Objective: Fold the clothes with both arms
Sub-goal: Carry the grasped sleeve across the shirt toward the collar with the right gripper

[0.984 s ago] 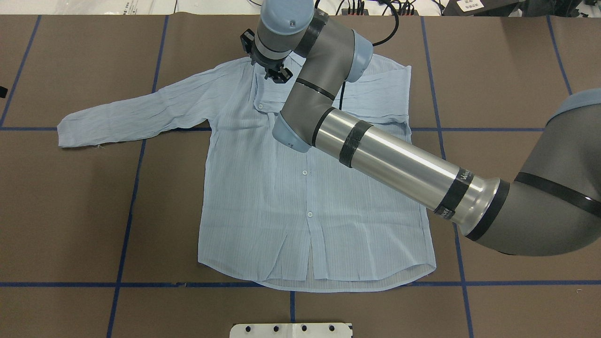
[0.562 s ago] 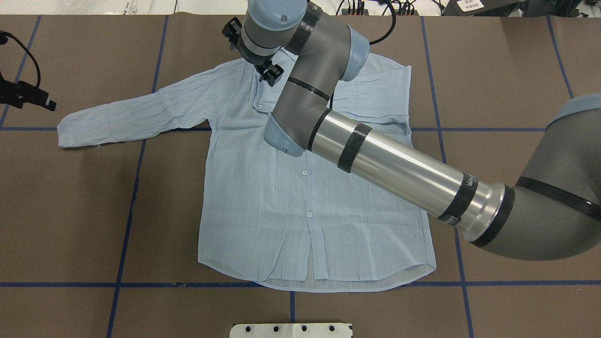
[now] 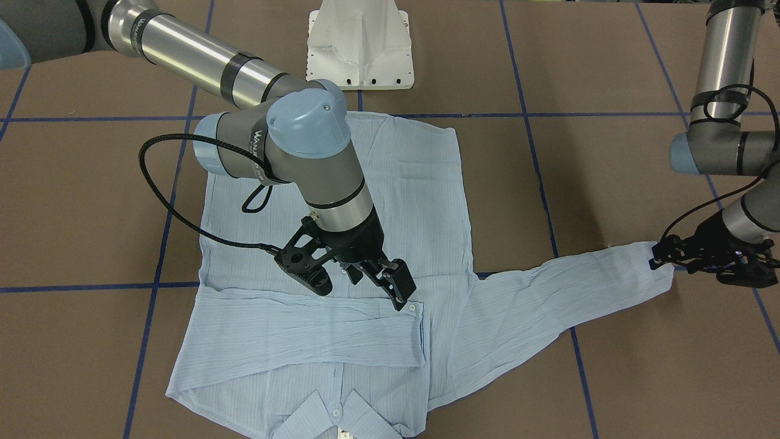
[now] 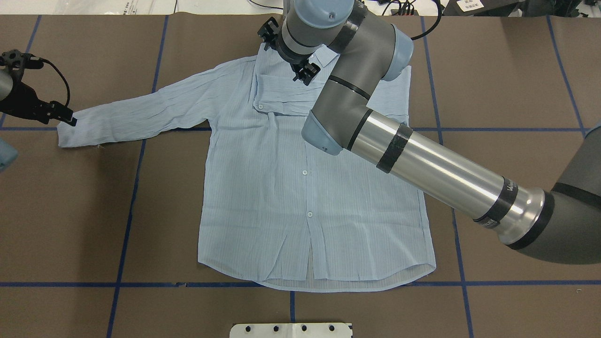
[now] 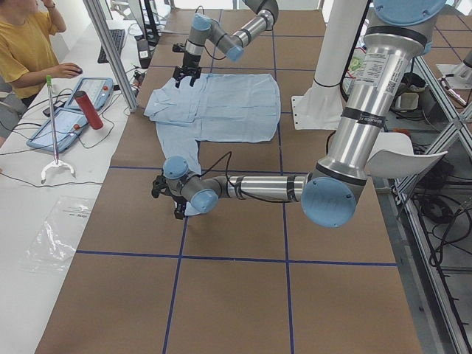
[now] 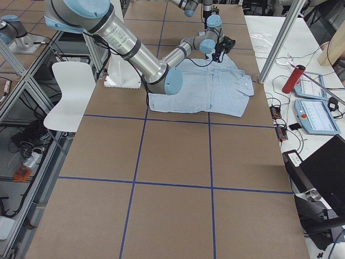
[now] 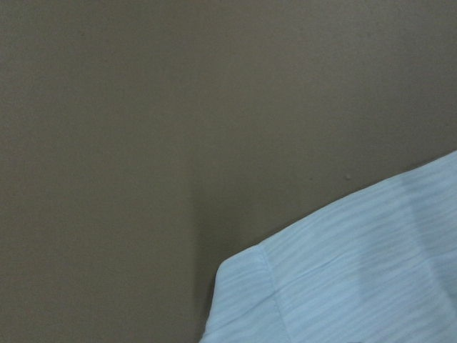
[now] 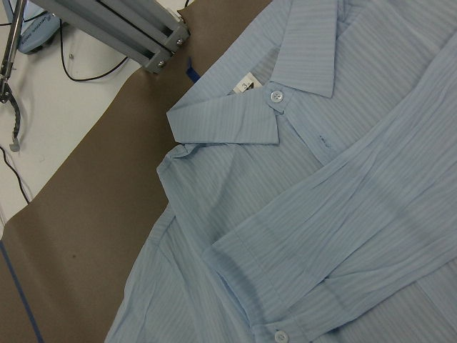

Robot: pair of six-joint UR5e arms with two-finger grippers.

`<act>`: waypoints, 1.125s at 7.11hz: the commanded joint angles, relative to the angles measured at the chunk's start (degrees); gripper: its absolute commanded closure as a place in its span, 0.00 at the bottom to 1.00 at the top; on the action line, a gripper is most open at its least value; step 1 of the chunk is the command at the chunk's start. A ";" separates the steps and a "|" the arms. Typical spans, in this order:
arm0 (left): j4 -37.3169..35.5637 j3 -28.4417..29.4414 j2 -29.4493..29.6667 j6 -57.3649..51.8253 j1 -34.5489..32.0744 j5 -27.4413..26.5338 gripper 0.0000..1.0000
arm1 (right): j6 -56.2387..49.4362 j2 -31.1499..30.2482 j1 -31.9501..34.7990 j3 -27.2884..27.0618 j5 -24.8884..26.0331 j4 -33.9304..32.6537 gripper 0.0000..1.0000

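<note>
Shirt (image 4: 300, 197) lies flat on the desk (image 4: 493, 84), front up, collar away from the robot. 1 sleeve is folded across the chest (image 4: 281, 96). The other sleeve (image 4: 150, 110) has its long axis running out to the robot's left. Left end effector (image 4: 68, 118) sits at that sleeve's cuff (image 4: 70, 135), nearer by far; cannot tell how wide its jaws stand or if they grip. Right end effector (image 4: 305, 74) hovers over the folded sleeve near the collar, jaws look parted, empty. No containers seen.
</note>
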State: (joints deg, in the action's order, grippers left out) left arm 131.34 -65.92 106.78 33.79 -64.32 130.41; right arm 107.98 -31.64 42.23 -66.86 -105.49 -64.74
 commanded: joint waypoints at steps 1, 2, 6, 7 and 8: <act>0.67 1.40 0.19 -0.04 0.07 -0.15 0.23 | -0.22 -0.70 0.13 -0.29 -0.06 -0.04 0.00; 0.67 1.58 0.19 0.05 0.07 -0.15 0.38 | -0.31 -0.79 0.31 -0.29 -0.06 -0.04 0.00; 0.67 1.15 0.54 0.75 0.16 0.19 1.00 | -0.31 -3.15 0.31 -2.57 -0.15 0.05 0.00; 0.23 -1.20 0.54 0.84 0.07 1.24 1.00 | -0.31 -3.16 0.83 -2.75 -0.76 0.05 0.00; -0.38 -4.01 0.97 1.62 -0.02 4.38 1.00 | -0.74 -5.25 2.84 -4.93 -4.25 -0.13 0.00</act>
State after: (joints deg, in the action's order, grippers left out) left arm 131.57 -67.02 107.39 34.76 -64.24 132.06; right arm 107.56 -35.15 43.38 -69.93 -106.88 -64.73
